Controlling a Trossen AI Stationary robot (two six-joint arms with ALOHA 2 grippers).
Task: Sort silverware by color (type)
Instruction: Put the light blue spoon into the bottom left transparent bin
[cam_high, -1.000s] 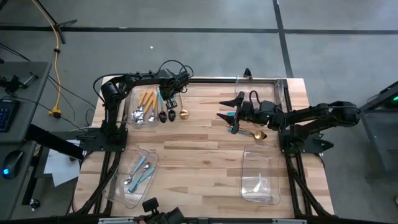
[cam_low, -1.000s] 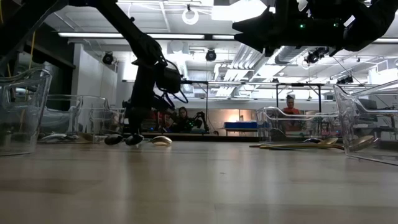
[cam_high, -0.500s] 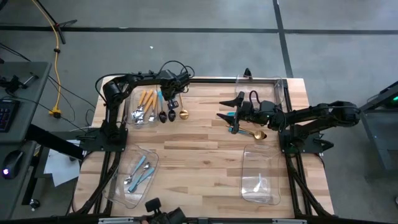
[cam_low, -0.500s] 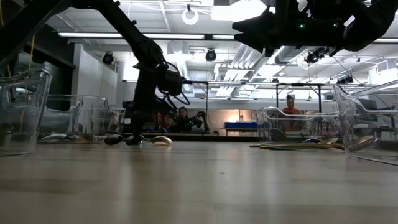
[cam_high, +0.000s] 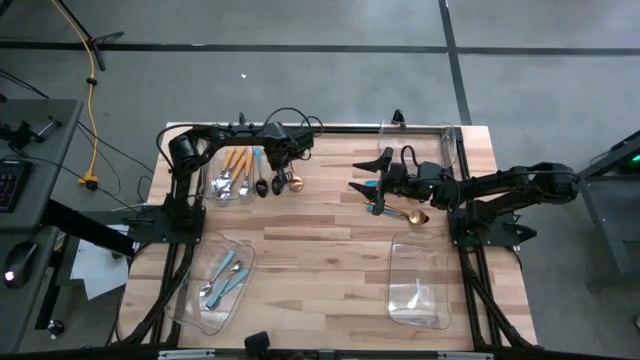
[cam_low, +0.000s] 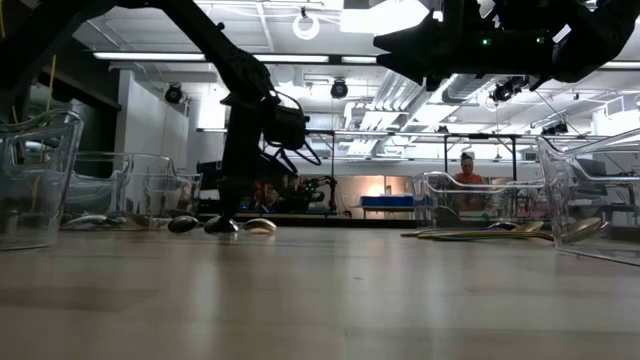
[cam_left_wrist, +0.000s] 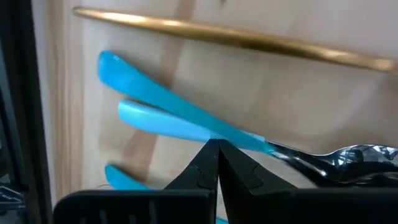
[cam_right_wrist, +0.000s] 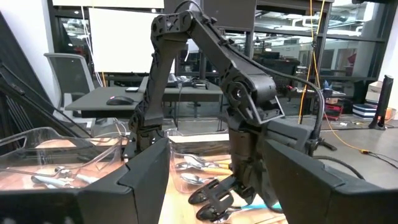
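While I've got the feeds up: my left claw (cam_high: 281, 170) is down at the far-left part of the worktop (cam_high: 330, 250), pinched fully closed w/ its fingertips (cam_left_wrist: 211, 163) meeting in a point right over a light-blue handle (cam_left_wrist: 180, 111). Can't tell if it's actually gripping anything, looks like tips just touching or a hair above it. A gold piece (cam_left_wrist: 236, 38) lies just beyond on the wood.

Loose silverware there: black spoons (cam_high: 268, 186) and a gold spoon (cam_high: 296, 183) beside the claw, orange-handled ones (cam_high: 236, 160) in the clear bin (cam_high: 213, 178) next to them.

Right claw (cam_high: 372, 185) hovers above the worktop's right-centre, fingers spread wide, holding nothing; a gold spoon (cam_high: 413, 216) lies just under the arm.

Near-left bin (cam_high: 238, 285) has several light-blue-handled pcs (cam_high: 224, 276). Near-right bin (cam_high: 420, 288) has one pale pc (cam_high: 415, 297), can't tell the type. In the low view, more silverware (cam_low: 480, 232) sits flat on the right.
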